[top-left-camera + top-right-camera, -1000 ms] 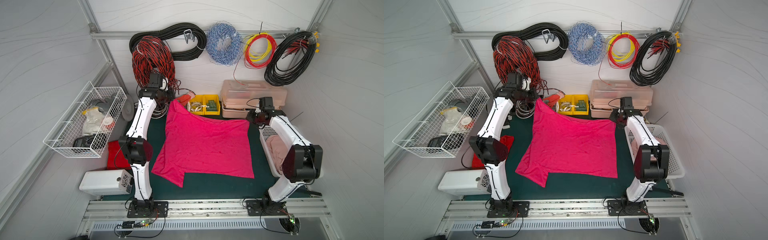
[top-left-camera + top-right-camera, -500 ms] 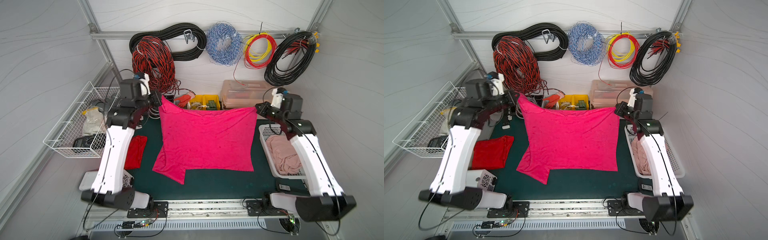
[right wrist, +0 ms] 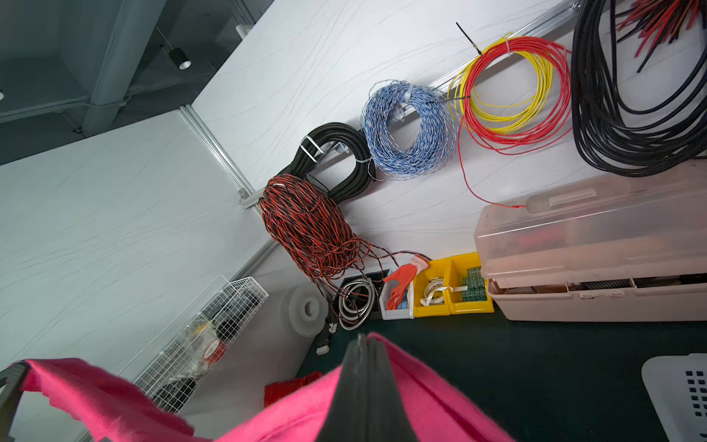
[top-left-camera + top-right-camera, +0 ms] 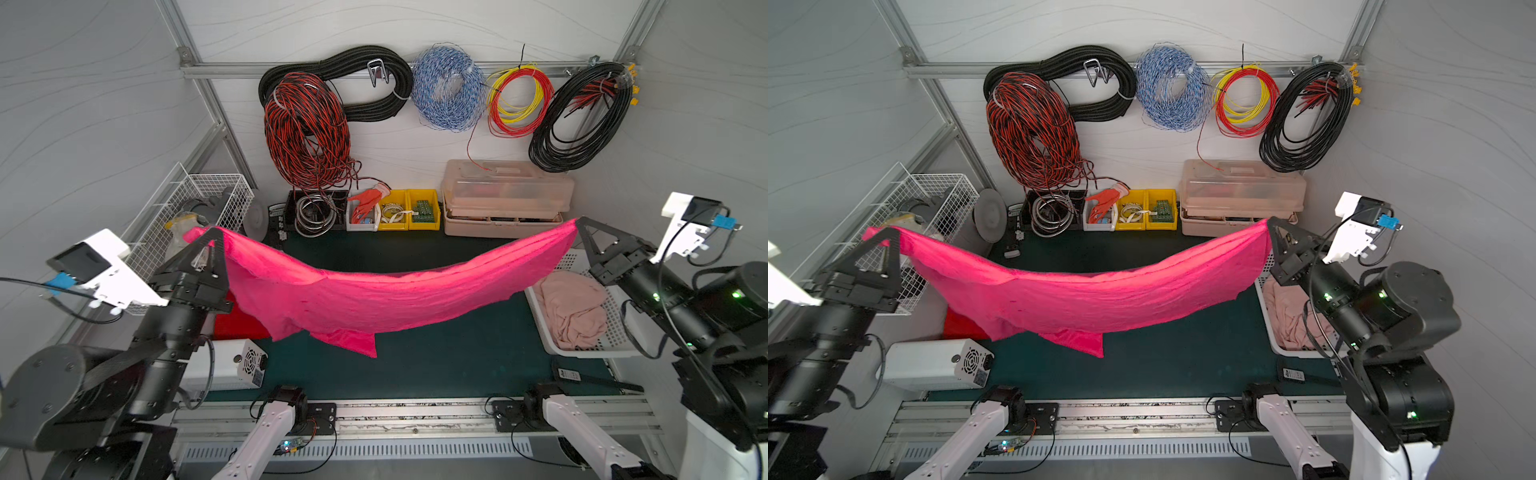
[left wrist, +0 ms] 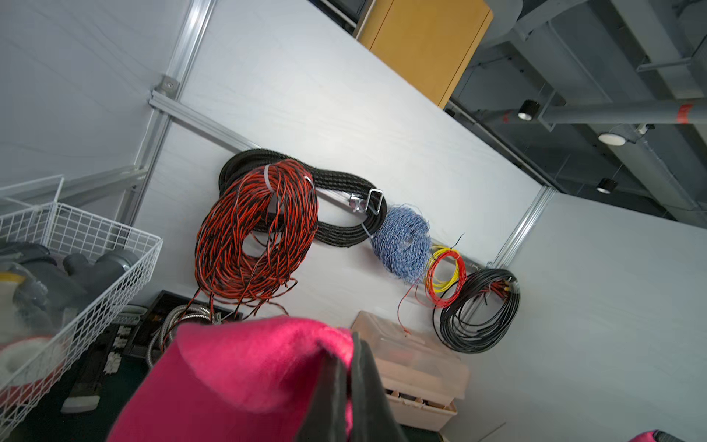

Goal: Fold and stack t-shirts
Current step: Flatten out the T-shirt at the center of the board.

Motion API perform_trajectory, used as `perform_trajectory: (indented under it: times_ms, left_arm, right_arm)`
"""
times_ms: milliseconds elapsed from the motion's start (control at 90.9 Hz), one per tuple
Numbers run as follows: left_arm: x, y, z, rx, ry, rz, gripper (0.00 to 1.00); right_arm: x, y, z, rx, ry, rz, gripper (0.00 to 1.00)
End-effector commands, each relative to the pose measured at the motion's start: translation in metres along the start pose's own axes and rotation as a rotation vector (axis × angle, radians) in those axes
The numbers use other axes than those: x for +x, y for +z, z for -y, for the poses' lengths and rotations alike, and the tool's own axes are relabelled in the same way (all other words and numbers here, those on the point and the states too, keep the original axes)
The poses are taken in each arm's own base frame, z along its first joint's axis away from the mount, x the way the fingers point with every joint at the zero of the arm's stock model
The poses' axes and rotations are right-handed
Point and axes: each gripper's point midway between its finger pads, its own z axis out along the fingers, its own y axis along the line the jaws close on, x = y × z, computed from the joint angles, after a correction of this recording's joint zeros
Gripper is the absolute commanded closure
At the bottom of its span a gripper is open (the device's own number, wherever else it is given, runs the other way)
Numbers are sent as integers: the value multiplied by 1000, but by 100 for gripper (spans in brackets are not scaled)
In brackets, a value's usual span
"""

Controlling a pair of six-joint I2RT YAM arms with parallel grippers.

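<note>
My claw (image 3: 363, 340), jaws pressed together on an edge of the magenta t-shirt (image 3: 95, 394); cloth drapes to both sides of the claw, the green table (image 3: 535, 363) beyond it.

Left gripper (image 4: 215, 235) stands high at the left of frame in both top views, jaws pressed together on one corner of the magenta-pink t-shirt (image 4: 374, 299). Right gripper (image 4: 577, 221), high at the right, is clamped likewise on the opposite corner. Both forearms enter from the lower frame corners, fingertips pointing up-frame
</note>
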Motion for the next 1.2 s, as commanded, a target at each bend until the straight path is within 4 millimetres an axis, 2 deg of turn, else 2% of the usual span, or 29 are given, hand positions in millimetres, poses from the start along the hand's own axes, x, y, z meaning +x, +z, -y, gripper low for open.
perform_trajectory:
  times_ms: [0,44,132,286,396,550,715,815,936,1046,1189]
  left_arm:
    - [-42,2,16,11,29,102,100]
    - [-49,8,19,7,35,105,100]
    - [-41,42,15,-20,44,40,100]
    - [14,129,-11,-85,73,-146,100]
    - [74,196,-39,-135,83,-303,100]
    - [171,281,-90,-186,67,-504,100]
    - [291,346,-150,-221,23,-693,100]
    - [364,367,-181,-224,-18,-787,100]
    - [425,374,-213,-248,-34,-853,100]
    - [456,376,-228,-252,-27,-900,100]
    - [471,374,-235,-254,-27,-931,100]
  right_arm:
    - [-7,10,10,73,-7,-15,100]
    - [-11,16,12,85,-11,-17,100]
    - [-8,40,26,133,0,-54,100]
    - [14,91,70,251,10,-143,100]
    - [40,133,110,317,45,-229,100]
    - [92,185,185,424,120,-352,100]
    - [165,228,264,519,165,-485,100]
    - [207,253,303,557,196,-560,100]
    - [246,279,338,587,214,-627,100]
    - [272,295,362,612,234,-676,100]
    - [291,304,376,624,249,-708,100]
